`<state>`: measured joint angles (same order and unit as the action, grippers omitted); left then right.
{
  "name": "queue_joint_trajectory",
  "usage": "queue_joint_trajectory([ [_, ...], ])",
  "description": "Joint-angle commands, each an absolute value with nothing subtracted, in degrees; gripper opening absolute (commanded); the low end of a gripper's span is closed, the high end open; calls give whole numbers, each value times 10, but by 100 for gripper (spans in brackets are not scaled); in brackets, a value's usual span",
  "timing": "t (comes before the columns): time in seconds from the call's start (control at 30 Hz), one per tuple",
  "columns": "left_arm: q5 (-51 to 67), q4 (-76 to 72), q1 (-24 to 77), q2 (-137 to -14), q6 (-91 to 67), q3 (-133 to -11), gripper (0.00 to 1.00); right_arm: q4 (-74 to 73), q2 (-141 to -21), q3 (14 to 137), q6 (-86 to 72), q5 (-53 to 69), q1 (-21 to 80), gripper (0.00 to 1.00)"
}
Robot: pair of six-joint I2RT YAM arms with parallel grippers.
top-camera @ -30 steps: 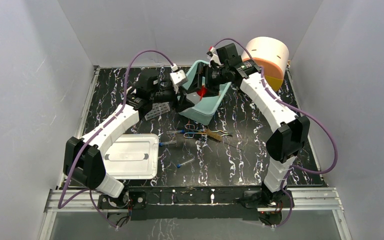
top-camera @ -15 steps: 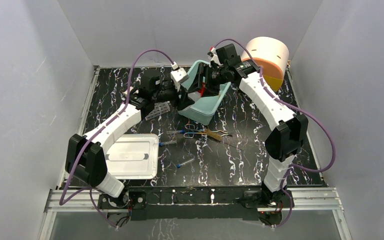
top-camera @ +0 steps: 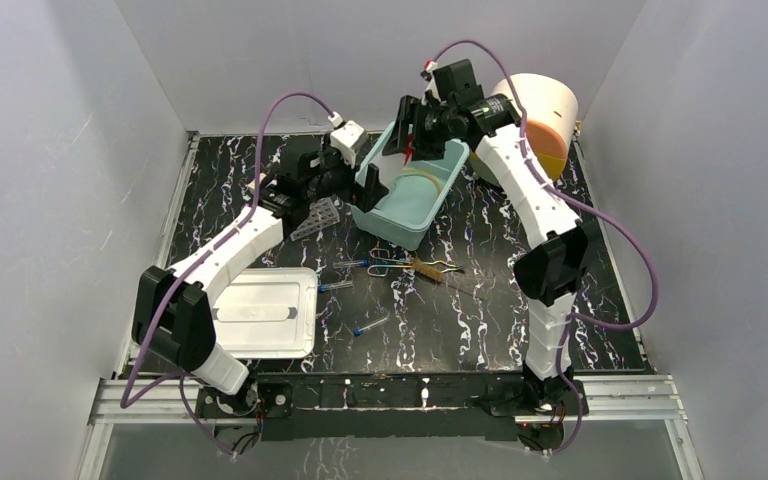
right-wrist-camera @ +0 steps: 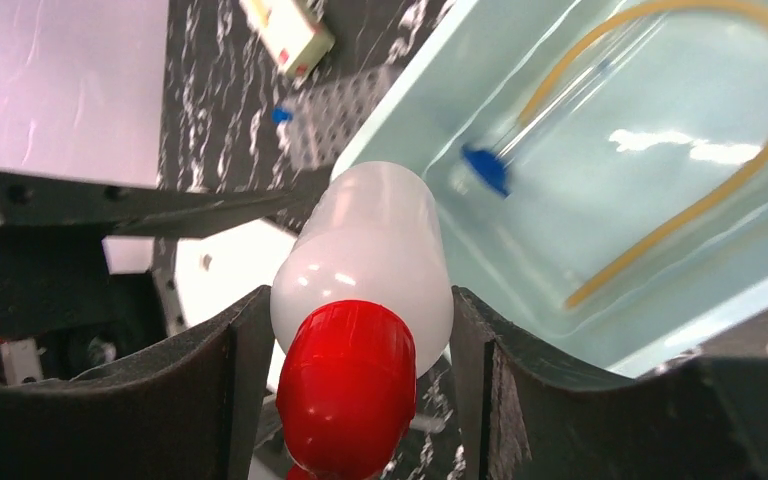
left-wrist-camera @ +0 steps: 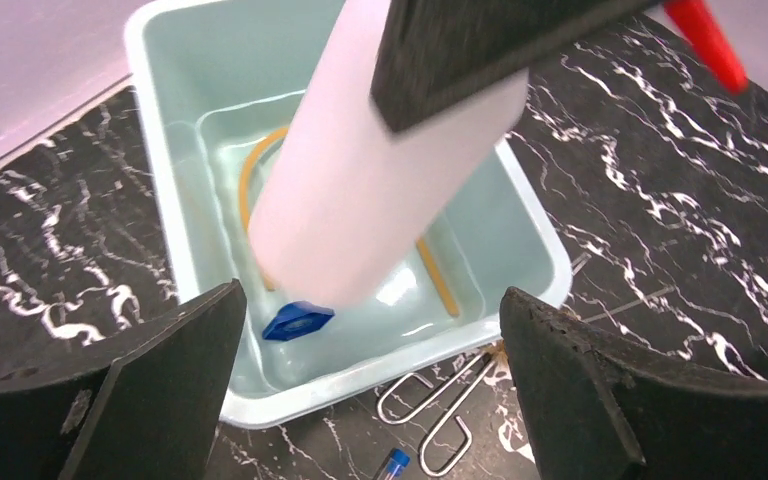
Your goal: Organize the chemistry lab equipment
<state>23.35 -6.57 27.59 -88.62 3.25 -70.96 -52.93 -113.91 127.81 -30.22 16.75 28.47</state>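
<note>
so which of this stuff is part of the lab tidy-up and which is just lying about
job: wash bottle, tan tubing and blue cap already in the teal bin, metal tongs, blue-capped tubes, grey tube rack

lying about: white lid, cream and orange tub

Glossy pale plastic bin, smooth translucent plastic wash bottle, matt marbled table.

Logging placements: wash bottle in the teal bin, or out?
Out. The right gripper is shut on the wash bottle, holding it tilted over the bin; tan tubing and a blue cap lie inside.
</note>
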Motion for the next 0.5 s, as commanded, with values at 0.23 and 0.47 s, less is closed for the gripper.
queue_joint_trajectory([
  [0.23, 16, -53, 271, -792, -124, -679, 98, -530, -1170, 1313, -184, -27, 255, 54],
  [0.47, 29, 30, 269, -786, -234, -674, 98, -490, -1241, 1338, -121, -87, 256, 54],
])
